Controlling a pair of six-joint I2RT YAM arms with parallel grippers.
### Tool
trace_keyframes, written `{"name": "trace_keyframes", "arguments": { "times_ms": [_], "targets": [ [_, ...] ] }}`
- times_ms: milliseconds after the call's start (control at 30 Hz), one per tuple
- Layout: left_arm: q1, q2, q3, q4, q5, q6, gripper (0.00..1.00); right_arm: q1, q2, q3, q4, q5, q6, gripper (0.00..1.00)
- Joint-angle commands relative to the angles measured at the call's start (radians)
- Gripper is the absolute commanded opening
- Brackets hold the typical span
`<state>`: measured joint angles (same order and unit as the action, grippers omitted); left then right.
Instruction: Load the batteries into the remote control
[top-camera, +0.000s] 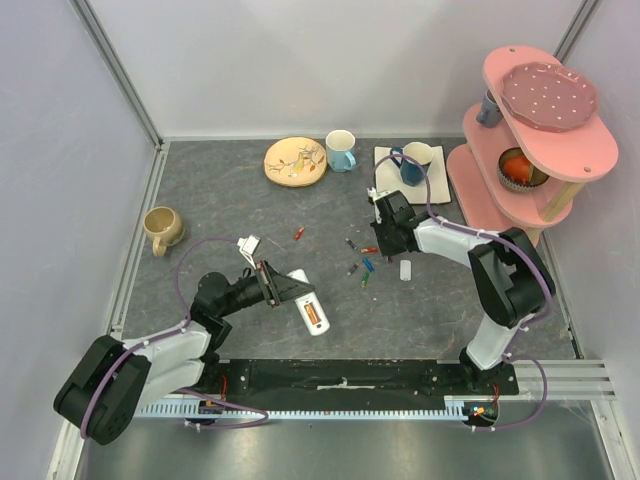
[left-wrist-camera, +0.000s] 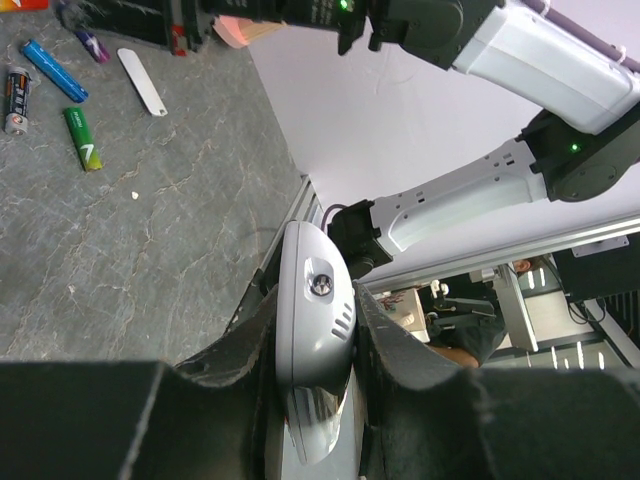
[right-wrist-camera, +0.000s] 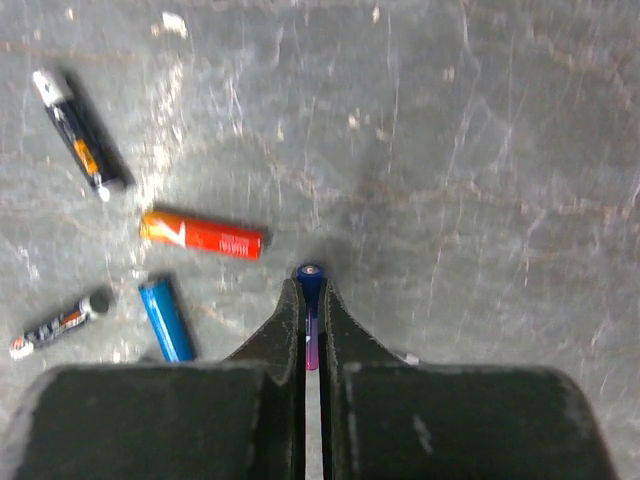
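remote control (top-camera: 309, 302) is held up off the grey table (top-camera: 220, 200), left of centre and toward the near side, clamped in the left gripper (left-wrist-camera: 315, 300). from above it is a slim white bar slanting near and to the right, with an orange-red patch close to its near end. the left wrist view looks at it end-on: a rounded silvery-white tip with a small round dark window and a few short slits under it. the two dark fingers (left-wrist-camera: 392, 345) press against its sides, closed only as far as its width allows.

right gripper (right-wrist-camera: 311, 292) is down at the table, right of centre. its fingers (right-wrist-camera: 285, 325) are drawn almost together on a blue-tipped battery (right-wrist-camera: 310, 272). the blue end pokes out past the tips and a strip of pink body shows in the thin gap.

loose batteries lie on the table beside it. in the right wrist view a red-orange one (right-wrist-camera: 205, 235) is nearest, then a blue one (right-wrist-camera: 166, 320) and two black ones (right-wrist-camera: 80, 130) (right-wrist-camera: 55, 325). the left wrist view adds a green battery (left-wrist-camera: 84, 138) near a flat white cover (left-wrist-camera: 143, 82). one small red battery (top-camera: 298, 234) lies apart, to the far side of the remote.
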<state>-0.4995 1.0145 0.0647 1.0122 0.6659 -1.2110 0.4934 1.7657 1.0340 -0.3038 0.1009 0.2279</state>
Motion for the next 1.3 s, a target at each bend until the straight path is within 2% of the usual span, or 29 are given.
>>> {"name": "trace_keyframes", "arguments": {
  "times_ms": [0,200,333,433,600,767,1033,1267],
  "targets": [
    [-0.001,0.027,0.027,0.107,-0.006,-0.004,0.02,-0.003,-0.135,-0.074,-0.006,-0.018,0.079,0.0],
    [-0.014,0.084,0.075,0.134,-0.044,-0.013,0.02,0.034,-0.407,-0.164,0.017,-0.073,0.152,0.0],
    [-0.031,0.134,0.101,0.193,-0.094,-0.024,0.02,0.102,-0.518,-0.184,0.002,-0.063,0.197,0.0],
    [-0.043,0.186,0.11,0.248,-0.129,-0.045,0.02,0.209,-0.593,-0.178,-0.012,-0.018,0.215,0.0],
    [-0.062,0.32,0.116,0.443,-0.18,-0.116,0.02,0.333,-0.679,-0.128,-0.015,0.054,0.257,0.0],
    [-0.077,0.397,0.133,0.531,-0.187,-0.185,0.02,0.421,-0.695,-0.086,-0.005,0.085,0.272,0.0],
    [-0.09,0.384,0.124,0.536,-0.21,-0.182,0.02,0.566,-0.647,-0.075,0.04,0.123,0.245,0.0],
    [-0.09,0.371,0.115,0.543,-0.215,-0.179,0.02,0.617,-0.6,-0.057,0.055,0.163,0.238,0.0]
  ]
}}
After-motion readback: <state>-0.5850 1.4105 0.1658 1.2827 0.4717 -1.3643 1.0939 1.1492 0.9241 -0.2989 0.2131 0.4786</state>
